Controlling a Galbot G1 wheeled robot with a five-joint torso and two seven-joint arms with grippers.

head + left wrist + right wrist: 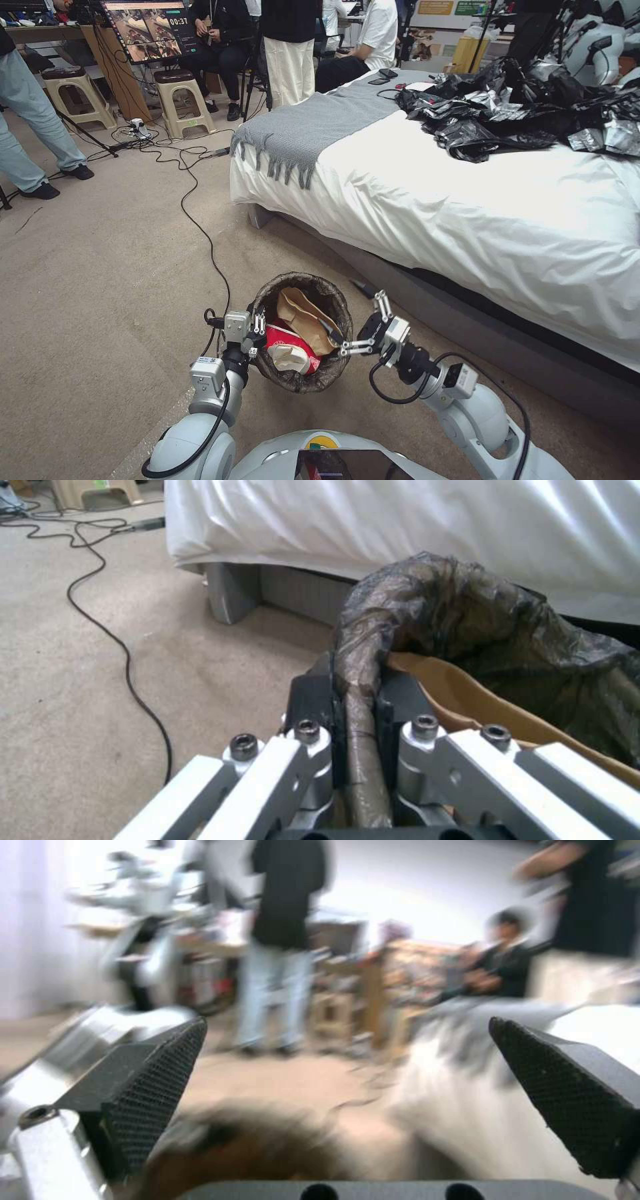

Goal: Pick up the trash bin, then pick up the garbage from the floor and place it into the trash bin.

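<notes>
Left pincer [257, 327] clamps the bag-lined round white plastic trash bin's [331, 295] rim; right pincer [363, 327], apart, hovers above tan paper garbage [303, 317], seemingly just dropped; next: more litter.

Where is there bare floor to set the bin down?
Free: the carpet on the robot's left, between the black cable and the stools. Crowded: the strip by the bed, where the open right gripper hangs beside the trash bin, whose rim the left gripper clamps.
</notes>
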